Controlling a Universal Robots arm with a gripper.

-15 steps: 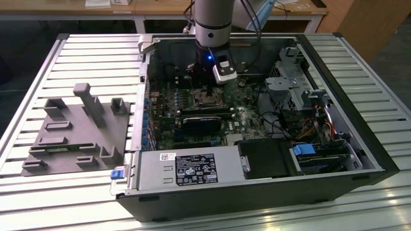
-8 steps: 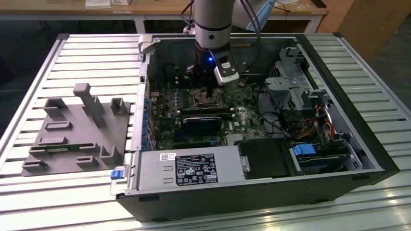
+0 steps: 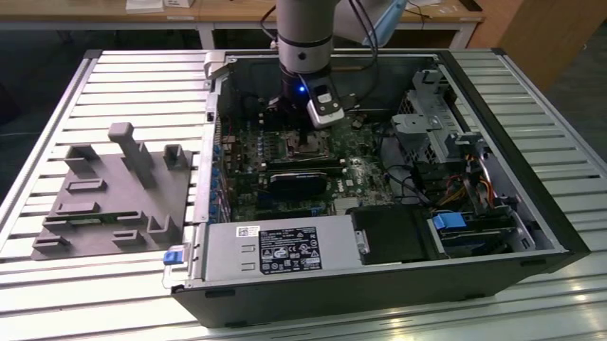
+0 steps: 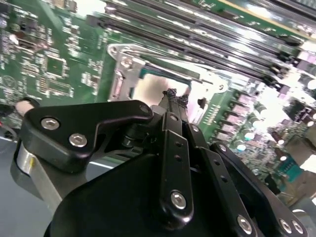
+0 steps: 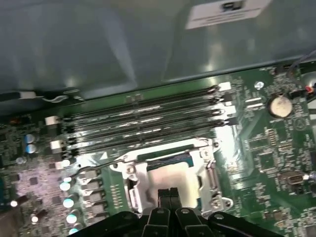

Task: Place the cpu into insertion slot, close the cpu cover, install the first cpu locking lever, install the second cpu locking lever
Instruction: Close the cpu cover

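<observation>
The insertion slot sits in the green board inside the open computer case, right under the arm's wrist. In both wrist views the dull silver cpu lies in the slot. The metal cpu cover appears to lie flat around the cpu, which shows through its window. My gripper is shut with nothing between its fingers. Its tips hover just over the cpu's near edge. A thin wire lever runs along one side of the socket.
Long black memory slots lie beside the socket. A black card, a silver power supply and drive cages with cables crowd the case. A grey fixture stands on the slatted table at the exterior view's left.
</observation>
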